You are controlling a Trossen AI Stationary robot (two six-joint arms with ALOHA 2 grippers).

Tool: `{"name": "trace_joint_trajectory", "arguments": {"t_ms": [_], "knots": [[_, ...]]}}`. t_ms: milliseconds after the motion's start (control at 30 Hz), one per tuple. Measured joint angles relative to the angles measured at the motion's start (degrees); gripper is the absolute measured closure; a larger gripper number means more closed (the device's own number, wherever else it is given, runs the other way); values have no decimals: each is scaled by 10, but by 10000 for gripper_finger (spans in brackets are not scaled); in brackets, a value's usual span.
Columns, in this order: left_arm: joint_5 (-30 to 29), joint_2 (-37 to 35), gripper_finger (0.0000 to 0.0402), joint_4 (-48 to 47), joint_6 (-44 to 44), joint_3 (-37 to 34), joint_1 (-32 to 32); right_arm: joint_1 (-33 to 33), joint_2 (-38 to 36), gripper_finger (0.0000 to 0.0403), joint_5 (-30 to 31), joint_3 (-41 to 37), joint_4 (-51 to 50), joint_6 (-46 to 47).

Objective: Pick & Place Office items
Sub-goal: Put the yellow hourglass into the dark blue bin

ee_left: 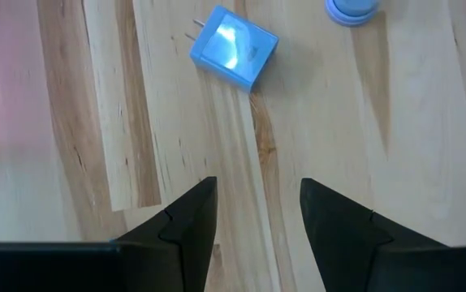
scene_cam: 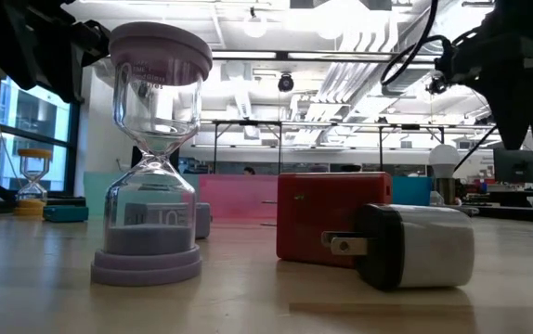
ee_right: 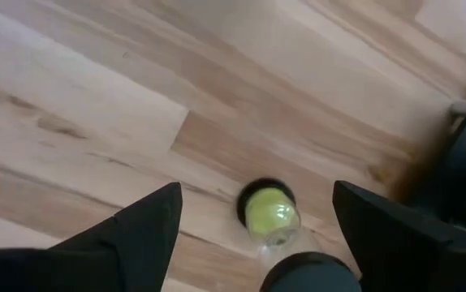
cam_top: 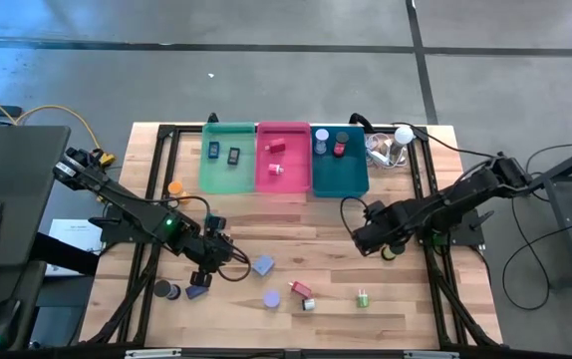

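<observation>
My left gripper (cam_top: 222, 265) (ee_left: 257, 207) hovers open above bare wood, just short of a blue plug block (cam_top: 263, 266) (ee_left: 233, 47) lying flat. My right gripper (cam_top: 386, 246) (ee_right: 256, 195) points down and stands wide open over a sand timer with black caps and yellow-green sand, which stands on the table between its fingers without touching them. A lavender sand timer (cam_top: 271, 298) (scene_cam: 150, 158) stands upright near the front edge. Beside it lie a red block (cam_top: 299, 289) (scene_cam: 331, 218) and a white-and-black plug (cam_top: 308, 303) (scene_cam: 415, 246).
Green (cam_top: 227, 170), pink (cam_top: 283, 178) and teal (cam_top: 339, 179) bins stand side by side at the far edge, each with a few small items inside. A white bulb with clear plastic (cam_top: 394, 145) sits right of them. A dark-capped sand timer, a dark blue block, a green item (cam_top: 363, 298) and an orange piece (cam_top: 174, 186) lie loose.
</observation>
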Motion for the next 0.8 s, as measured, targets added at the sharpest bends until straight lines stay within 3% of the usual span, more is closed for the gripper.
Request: {"name": "trace_joint_trajectory", "arguments": {"t_ms": [200, 800], "knots": [[0, 0, 232, 0, -4, 0, 0, 23, 0, 94, -2, 0, -61, 36], [0, 0, 232, 4, -4, 0, 0, 73, 0, 94, -53, 0, -49, 91]]}}
